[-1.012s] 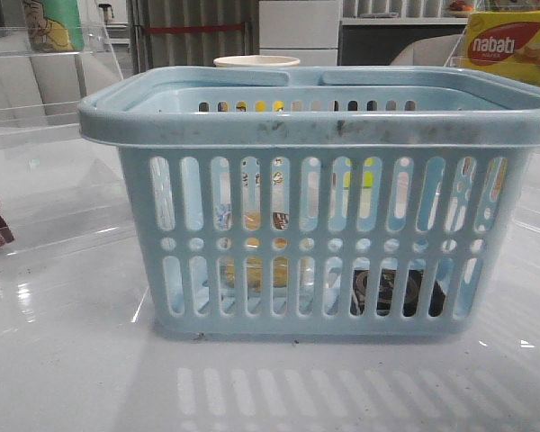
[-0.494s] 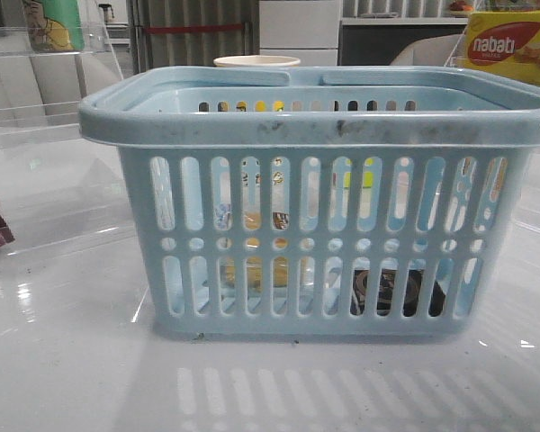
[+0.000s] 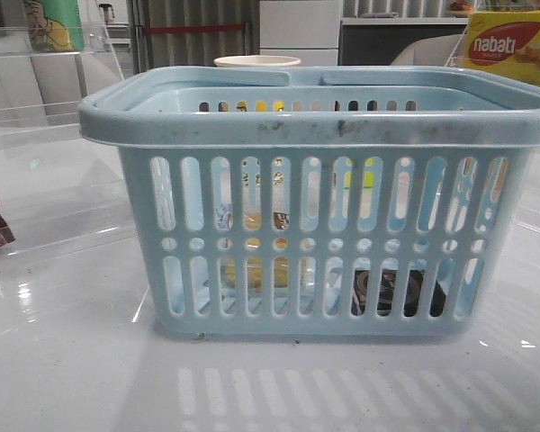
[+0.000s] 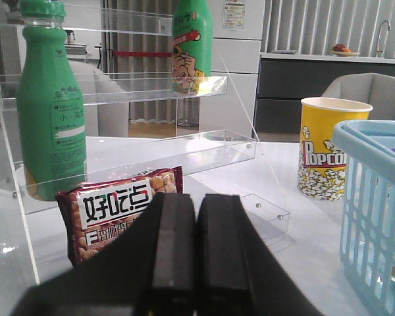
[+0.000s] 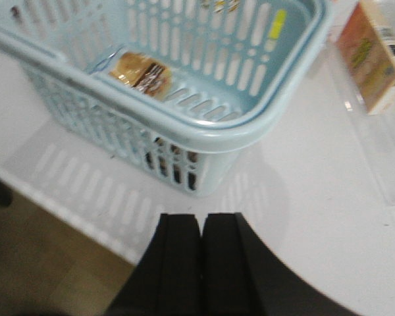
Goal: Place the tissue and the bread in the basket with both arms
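basket point(image 3: 319, 126): light blue, upright on the white table point(image 3: 72, 360); scuffed rim, slotted walls, ahead of and below the right gripper in its wrist view
bread point(image 5: 140, 72): wrapped, dark label up, lying on the basket floor, far side from the right gripper; in the front view only gold patches show through the slots point(image 3: 252, 270)
tissue point(image 3: 391, 290): dark pack with grey ring mark, on the basket floor behind the front wall's lower slots; right wrist view shows it only as dark patches behind the near wall point(image 5: 173, 163)
left gripper point(image 4: 196, 250): fingers pressed together, nothing between them, clear of the basket
right gripper point(image 5: 201, 263): fingers pressed together, empty, above the table edge, short of the basket
ahead of left gripper: brown-and-white snack packet point(image 4: 118, 210) just past the fingertips, green bottle point(image 4: 49, 112) on the clear acrylic shelf point(image 4: 151, 148) behind it
popcorn cup point(image 4: 329, 155): yellow, beyond the packet, just beside the basket wall
nabati box point(image 5: 375, 52): past the basket, off to the side of the right gripper
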Robot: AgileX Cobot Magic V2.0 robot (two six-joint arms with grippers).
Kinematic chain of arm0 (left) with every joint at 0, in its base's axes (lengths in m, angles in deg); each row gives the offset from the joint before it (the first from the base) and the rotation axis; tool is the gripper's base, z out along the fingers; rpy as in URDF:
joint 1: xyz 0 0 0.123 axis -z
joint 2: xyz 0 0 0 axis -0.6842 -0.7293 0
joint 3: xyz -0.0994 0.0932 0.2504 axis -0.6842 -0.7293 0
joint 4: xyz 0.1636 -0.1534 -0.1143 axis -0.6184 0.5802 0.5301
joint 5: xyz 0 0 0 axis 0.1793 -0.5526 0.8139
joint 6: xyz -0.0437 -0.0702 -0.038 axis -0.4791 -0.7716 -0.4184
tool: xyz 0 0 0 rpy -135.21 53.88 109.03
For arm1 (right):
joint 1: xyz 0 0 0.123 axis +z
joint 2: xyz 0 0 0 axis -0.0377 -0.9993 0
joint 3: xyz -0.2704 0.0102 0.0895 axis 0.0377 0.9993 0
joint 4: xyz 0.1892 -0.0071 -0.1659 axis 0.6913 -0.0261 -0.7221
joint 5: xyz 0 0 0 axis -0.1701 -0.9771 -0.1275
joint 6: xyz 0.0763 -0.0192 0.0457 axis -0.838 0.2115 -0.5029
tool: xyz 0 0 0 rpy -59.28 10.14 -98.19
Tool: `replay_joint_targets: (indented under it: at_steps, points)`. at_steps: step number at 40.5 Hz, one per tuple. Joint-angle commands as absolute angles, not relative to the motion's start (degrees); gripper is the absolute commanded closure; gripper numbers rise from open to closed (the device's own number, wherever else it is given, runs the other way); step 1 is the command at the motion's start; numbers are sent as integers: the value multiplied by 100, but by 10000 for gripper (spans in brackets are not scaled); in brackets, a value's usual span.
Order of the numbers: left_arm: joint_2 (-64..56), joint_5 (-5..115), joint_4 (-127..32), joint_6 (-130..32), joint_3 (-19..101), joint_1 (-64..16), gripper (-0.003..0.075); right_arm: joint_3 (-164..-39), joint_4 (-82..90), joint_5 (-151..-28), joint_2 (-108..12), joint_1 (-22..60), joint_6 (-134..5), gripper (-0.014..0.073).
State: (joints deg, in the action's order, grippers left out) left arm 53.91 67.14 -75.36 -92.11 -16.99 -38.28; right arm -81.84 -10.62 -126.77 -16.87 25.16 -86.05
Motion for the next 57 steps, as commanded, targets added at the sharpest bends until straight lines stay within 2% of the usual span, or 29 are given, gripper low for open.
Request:
replay_joint_targets:
  at_steps: [1, 10, 17, 27, 49, 57]
  points:
    - [5489, 7211, -7535, -9225, -1737, -3784, 627, -7830, -1192, -11362, -1249, 1919, -8603, 566]
    - [5489, 7211, -7535, -9225, -1737, -3784, 627, -6094, -1228, -8967, 1, 660, -8603, 566]
    - [5489, 7211, -7535, -9225, -1737, -3784, 627, -4886, -1194, -7888, 749, 30, -8603, 566]
    - [5489, 7211, -7535, -9225, -1737, -3784, 627, -3919, -1113, -7392, 1231, -176, -8603, 566]
    - [5489, 7211, -7535, -9225, -1737, -3784, 627, -3938, -947, -7513, 1225, -170, -8608, 566]
    - [5489, 7211, -7535, -9225, -1737, -3784, 627, -3938, -946, -7513, 1225, 210, -8602, 566]
